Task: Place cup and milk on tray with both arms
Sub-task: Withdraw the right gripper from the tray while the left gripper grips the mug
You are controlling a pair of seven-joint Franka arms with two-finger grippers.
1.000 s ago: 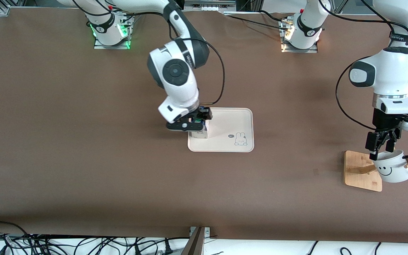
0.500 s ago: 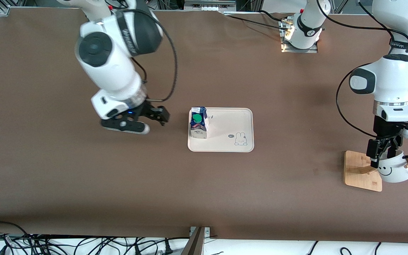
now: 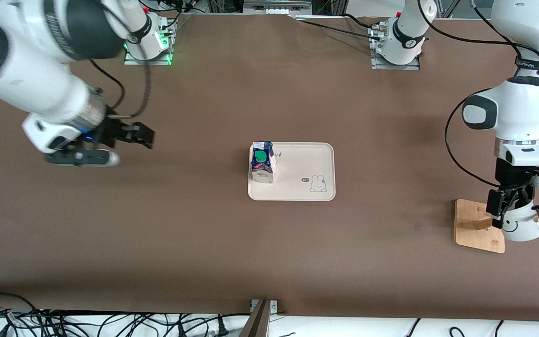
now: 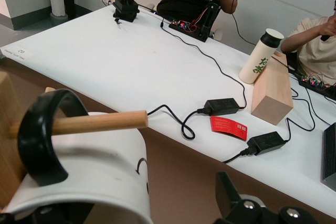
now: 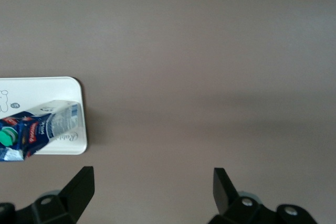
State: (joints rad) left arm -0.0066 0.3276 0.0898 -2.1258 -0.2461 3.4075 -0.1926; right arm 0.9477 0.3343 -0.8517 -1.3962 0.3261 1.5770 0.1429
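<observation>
White mug [image 3: 521,225] hangs on a wooden rack [image 3: 479,226]; milk carton [image 3: 262,163] stands on the cream tray [image 3: 304,161].
Left gripper [image 3: 503,206] straddles the mug rim, apparently ungripped; right gripper [image 3: 127,142] hangs wide open over brown tabletop [image 3: 204,234], well apart from the carton.

Even overhead light, soft arm shadows on table [image 3: 204,243]; right arm [image 3: 40,61] motion-blurred; right wrist view slightly soft.

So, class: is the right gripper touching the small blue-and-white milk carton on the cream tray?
Apart. The front view shows the right gripper over bare table, clear of the milk carton on the tray.
</observation>
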